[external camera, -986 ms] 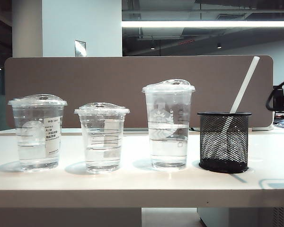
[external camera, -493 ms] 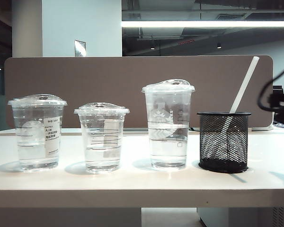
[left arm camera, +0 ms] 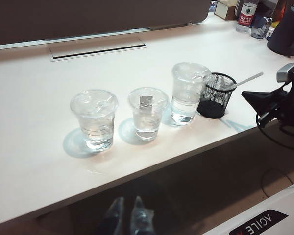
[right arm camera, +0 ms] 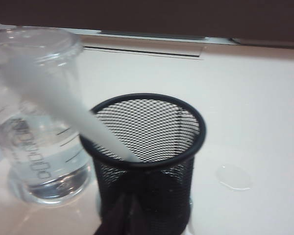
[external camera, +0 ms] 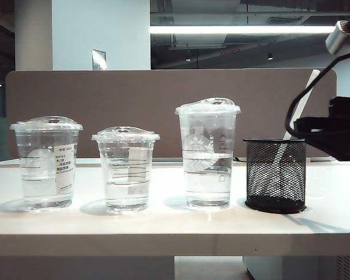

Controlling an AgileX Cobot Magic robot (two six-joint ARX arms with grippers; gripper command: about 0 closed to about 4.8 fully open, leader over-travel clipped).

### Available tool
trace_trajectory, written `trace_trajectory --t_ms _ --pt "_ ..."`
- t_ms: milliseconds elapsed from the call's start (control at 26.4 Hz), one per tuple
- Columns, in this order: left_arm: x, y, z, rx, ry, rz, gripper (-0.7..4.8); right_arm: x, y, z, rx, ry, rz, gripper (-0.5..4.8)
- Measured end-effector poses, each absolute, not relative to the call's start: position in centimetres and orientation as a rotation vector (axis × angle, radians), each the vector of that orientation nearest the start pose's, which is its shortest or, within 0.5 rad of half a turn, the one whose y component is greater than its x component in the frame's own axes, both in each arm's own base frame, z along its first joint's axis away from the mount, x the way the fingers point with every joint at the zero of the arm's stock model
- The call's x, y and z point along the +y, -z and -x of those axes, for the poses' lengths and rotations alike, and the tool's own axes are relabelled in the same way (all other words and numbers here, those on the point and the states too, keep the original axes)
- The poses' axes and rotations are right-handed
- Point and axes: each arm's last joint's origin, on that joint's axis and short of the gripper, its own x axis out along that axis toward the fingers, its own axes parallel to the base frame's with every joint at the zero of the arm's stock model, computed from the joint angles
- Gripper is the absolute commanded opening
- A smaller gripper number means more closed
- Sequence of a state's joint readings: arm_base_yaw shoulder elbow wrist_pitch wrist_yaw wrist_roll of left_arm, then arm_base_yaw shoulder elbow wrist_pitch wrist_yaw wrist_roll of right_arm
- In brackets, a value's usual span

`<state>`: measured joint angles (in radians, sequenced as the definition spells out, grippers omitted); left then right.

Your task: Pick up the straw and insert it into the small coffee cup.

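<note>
Straw (right arm camera: 63, 105) leans in black mesh holder (right arm camera: 152, 147) at right end of worktop (left arm camera: 34, 122), long axis slanting up toward approaching arm. Right claw (right arm camera: 125, 215) clenched, empty, just short of holder; left claw (left arm camera: 127, 220) clenched, far back. Small coffee cup (external camera: 126, 169) two cups away.

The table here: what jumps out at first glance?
Three clear lidded cups stand in a row, the small coffee cup in the middle. Right of them a white straw leans in a black mesh holder. The right gripper, fingers shut, hangs beside that holder; the left gripper waits off the table's front edge.
</note>
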<state>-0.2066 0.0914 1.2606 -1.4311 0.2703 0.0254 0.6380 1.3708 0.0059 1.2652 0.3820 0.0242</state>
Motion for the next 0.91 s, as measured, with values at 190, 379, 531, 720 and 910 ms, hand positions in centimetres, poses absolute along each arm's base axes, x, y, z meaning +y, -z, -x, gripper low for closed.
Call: trace_trajectory --t_ms 190,379,531,720,910 --pt "1.5 -35.2 10.9 0.258 0.477 -0.016 0.25 9.8 -12.5 -14.0 0.089 -0.286 0.026 1.19" --pt "1.5 -35.2 10.9 0.258 0.477 -0.016 0.25 9.7 -12.8 -14.1 0.068 -0.281 0.014 1.78" --pt "1.5 -35.2 10.9 0.258 0.477 -0.016 0.25 10.1 -13.7 -15.1 0.028 -0.267 -0.007 1.81" --pt "1.5 -35.2 10.9 0.258 0.477 -0.016 0.25 10.4 -14.2 -16.1 0.031 -0.260 -0.006 1.80" --pt "1.5 -35.2 10.9 0.258 0.477 -0.016 0.25 10.4 -14.2 -16.2 0.035 -0.261 -0.005 1.37"
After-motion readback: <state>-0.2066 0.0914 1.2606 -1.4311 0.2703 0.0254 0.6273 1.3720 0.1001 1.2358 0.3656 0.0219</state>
